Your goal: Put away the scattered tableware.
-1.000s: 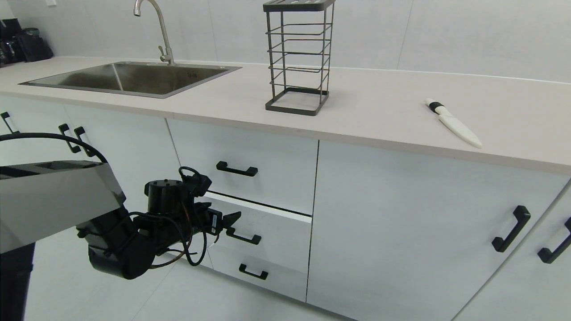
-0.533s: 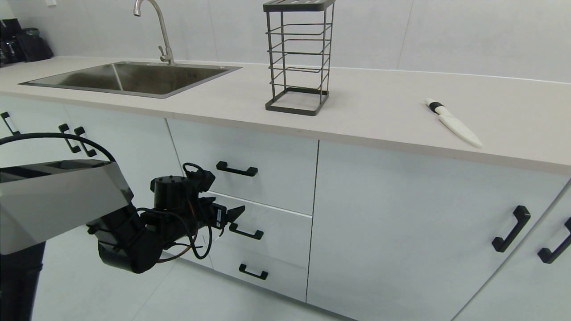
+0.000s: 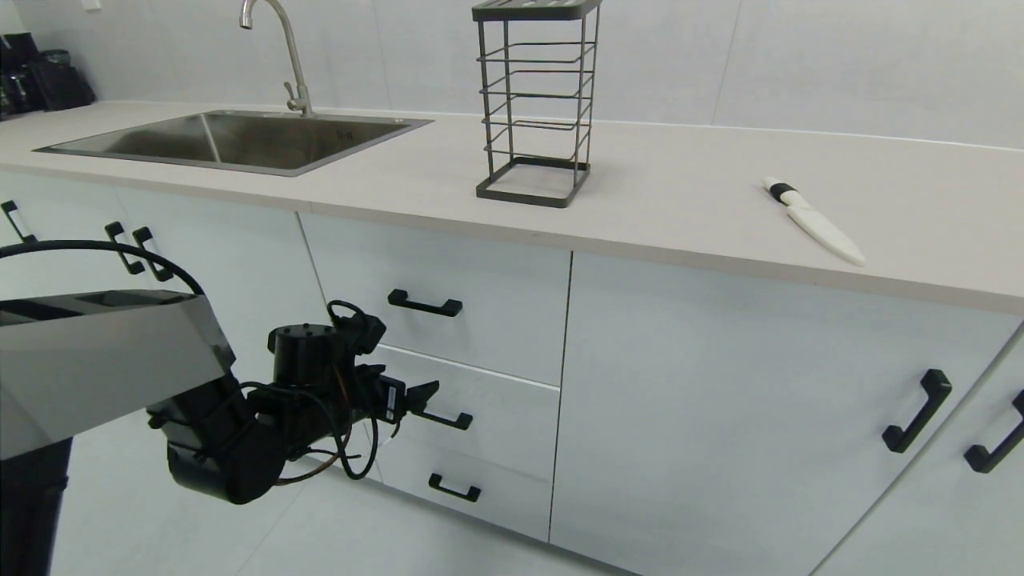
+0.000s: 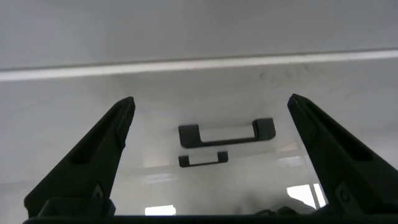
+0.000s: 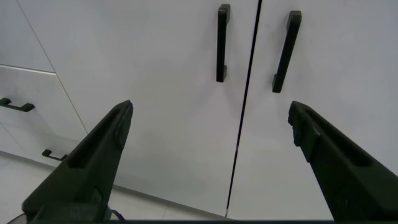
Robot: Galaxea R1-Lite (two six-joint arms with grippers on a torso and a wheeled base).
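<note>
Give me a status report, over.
Left gripper open, by middle drawer handle. Right gripper open, empty. Knife on counter, right of rack. Nothing blocking it.

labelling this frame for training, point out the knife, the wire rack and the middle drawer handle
knife (image 3: 814, 224): head view, on the white blade.
wire rack (image 3: 534, 94): head view, on its middle wire tiers.
middle drawer handle (image 3: 442, 419): head view, on the middle of the black bar.
</note>
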